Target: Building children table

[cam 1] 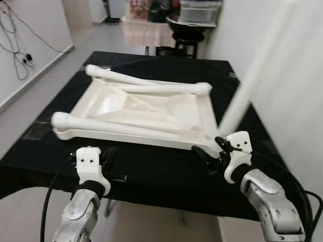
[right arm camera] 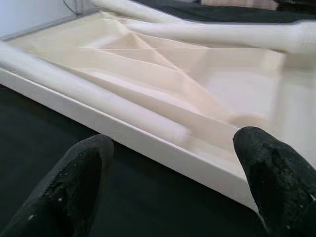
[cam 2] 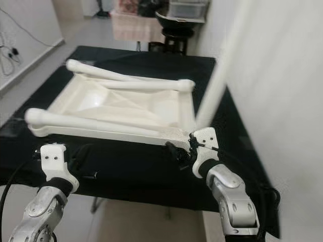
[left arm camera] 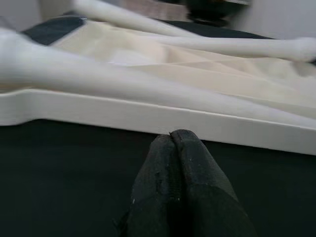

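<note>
A white children's tabletop [cam 1: 108, 107] lies upside down on a black-covered table [cam 1: 151, 176]. Three white legs rest across it: one along its near edge [cam 1: 116, 126], two toward the far side [cam 1: 126, 78] [cam 1: 161, 89]. A fourth leg [cam 1: 247, 85] stands up from the near right corner. My left gripper [cam 1: 111, 152] is shut and holds nothing, hovering over the black cloth just in front of the tabletop's near rim [left arm camera: 148, 121]. My right gripper [cam 1: 203, 154] is open, its fingers [right arm camera: 84, 170] spread in front of the near right corner [right arm camera: 217, 173].
A white wall runs close along the right side. Behind the table stand a black stool [cam 1: 184, 35], a small table with a pink cloth [cam 1: 146, 30] and a storage box [cam 1: 199, 10]. Cables [cam 1: 15, 50] hang on the left wall above open floor.
</note>
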Motion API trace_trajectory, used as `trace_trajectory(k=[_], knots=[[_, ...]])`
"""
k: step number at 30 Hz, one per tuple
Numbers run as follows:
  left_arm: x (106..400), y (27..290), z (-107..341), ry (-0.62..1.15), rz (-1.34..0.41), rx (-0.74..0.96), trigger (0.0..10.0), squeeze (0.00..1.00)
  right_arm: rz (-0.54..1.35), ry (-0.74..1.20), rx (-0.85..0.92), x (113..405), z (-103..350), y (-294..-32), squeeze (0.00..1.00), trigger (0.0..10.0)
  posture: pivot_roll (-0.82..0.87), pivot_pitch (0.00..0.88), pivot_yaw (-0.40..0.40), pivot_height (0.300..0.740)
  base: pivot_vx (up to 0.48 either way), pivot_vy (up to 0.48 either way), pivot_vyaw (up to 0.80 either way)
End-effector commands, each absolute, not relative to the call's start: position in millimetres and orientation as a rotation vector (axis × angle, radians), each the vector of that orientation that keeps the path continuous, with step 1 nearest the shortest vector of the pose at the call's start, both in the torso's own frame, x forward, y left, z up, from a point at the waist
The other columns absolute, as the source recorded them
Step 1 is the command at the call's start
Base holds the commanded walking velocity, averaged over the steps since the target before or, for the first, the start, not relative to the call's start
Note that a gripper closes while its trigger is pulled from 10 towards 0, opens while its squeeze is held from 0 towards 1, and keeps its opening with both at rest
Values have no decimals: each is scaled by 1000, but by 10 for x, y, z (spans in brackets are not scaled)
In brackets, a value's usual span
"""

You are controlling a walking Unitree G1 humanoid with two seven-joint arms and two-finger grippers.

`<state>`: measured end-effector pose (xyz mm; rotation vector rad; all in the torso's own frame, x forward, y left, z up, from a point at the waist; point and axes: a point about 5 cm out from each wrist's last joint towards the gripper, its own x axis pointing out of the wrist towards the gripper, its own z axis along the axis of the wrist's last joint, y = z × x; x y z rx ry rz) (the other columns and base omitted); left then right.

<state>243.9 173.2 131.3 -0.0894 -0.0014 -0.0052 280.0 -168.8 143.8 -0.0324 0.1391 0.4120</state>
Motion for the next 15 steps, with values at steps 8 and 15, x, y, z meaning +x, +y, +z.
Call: trace_trajectory(k=[8,15], knots=[[2455,1688,1303,11,-14,-79,10000,0,364,154,-32,2822,1398,-1753,0,10000,38,41,-99,740,0,480,0],[2473,1673,1352,-8,-24,-82,10000,0,336,144,-41,2889,1414,-1782,0,10000,41,44,-104,740,0,480,0]])
